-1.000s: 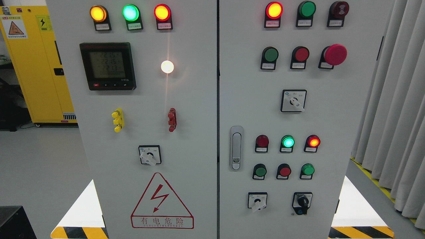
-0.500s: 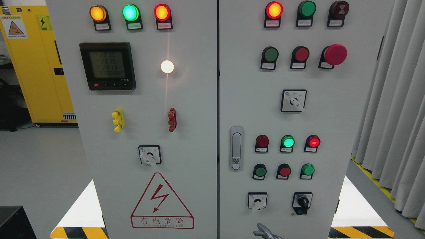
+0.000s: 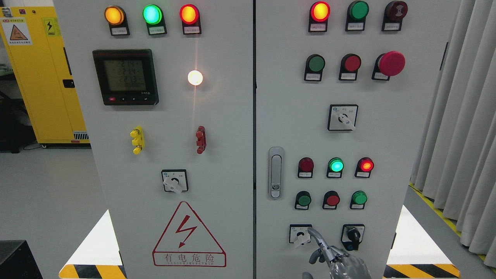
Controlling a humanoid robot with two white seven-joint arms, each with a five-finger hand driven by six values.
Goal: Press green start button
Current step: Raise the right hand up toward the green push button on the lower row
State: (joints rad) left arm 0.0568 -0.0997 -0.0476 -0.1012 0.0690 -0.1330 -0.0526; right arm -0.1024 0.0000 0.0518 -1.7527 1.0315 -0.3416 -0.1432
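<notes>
The right hand [image 3: 336,259] rose at the bottom edge, one finger [image 3: 318,237] pointing up beside a white selector knob [image 3: 300,236], the rest curled, gripping nothing. Above it sat the green button [image 3: 303,200] on the grey cabinet [image 3: 387,135]. Curtains [image 3: 461,128] hung at right; a yellow cabinet [image 3: 42,77] stood at left.

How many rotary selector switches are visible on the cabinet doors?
4: one on the left door, one mid-right door, and two near the bottom right, white-handled and black-handled. The hand may hide others.
</notes>
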